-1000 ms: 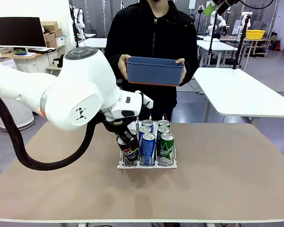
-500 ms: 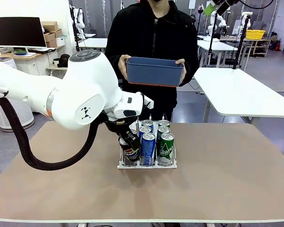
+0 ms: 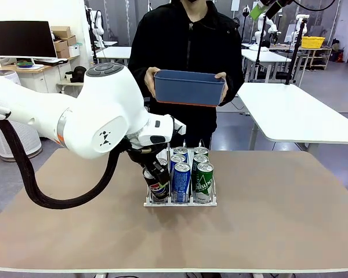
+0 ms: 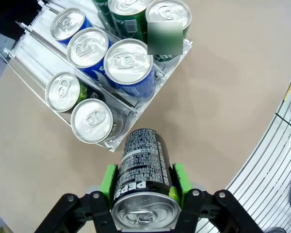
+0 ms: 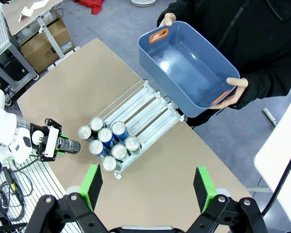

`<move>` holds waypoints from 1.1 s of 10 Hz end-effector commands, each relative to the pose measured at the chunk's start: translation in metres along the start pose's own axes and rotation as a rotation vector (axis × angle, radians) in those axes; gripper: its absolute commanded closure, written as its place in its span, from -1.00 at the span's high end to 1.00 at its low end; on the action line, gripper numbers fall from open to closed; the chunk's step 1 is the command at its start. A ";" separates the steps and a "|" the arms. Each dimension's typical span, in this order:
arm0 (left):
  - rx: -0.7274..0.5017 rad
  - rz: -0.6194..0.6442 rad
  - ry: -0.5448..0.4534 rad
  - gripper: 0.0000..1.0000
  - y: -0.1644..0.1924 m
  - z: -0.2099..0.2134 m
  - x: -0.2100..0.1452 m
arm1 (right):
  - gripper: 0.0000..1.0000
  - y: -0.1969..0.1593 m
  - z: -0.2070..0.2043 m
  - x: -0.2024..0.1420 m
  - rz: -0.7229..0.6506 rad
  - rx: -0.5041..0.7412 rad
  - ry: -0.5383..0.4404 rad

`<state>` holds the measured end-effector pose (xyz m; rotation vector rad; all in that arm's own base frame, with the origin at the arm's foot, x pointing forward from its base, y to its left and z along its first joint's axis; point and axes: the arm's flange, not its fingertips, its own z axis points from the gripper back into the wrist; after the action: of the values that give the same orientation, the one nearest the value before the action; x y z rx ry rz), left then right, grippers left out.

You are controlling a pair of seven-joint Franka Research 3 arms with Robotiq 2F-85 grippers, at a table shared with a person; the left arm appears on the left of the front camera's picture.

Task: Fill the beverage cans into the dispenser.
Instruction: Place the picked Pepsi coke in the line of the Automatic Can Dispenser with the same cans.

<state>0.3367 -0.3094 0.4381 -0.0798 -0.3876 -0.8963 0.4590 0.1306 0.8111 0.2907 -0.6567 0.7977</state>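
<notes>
Beside the dispenser's (image 4: 36, 53) near corner, above the bench (image 3: 267, 214), the left gripper (image 4: 144, 182) has its jaws clamped on a black can (image 4: 144, 165), lying tilted, silver top toward the wrist camera. Judgement: turn it upright and line it up with the lane that has two cans before lowering, keeping clear of the thin dividers. Right gripper (image 5: 148, 187) hangs high, jaws wide, empty. Dispenser holds eight cans: blue (image 4: 128, 68), green, dark grey. Person holds an empty blue bin (image 3: 189, 87).

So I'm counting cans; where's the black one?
The black can sits clamped in the left hand, tilted just off the dispenser's front corner.
</notes>
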 end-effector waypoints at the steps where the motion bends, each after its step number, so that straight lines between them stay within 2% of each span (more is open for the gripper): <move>1: 0.033 0.035 0.012 0.16 0.004 -0.005 0.006 | 1.00 0.001 0.000 -0.002 -0.002 0.002 0.004; 6: 0.005 0.057 0.001 0.16 0.025 -0.025 0.014 | 1.00 0.001 0.000 -0.002 -0.002 0.002 0.004; 11: 0.050 0.124 -0.002 0.16 0.044 -0.033 0.026 | 1.00 0.001 0.000 -0.002 -0.002 0.002 0.004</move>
<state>0.3785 -0.3096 0.4197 -0.0952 -0.3511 -0.7973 0.4590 0.1306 0.8111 0.2907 -0.6567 0.7977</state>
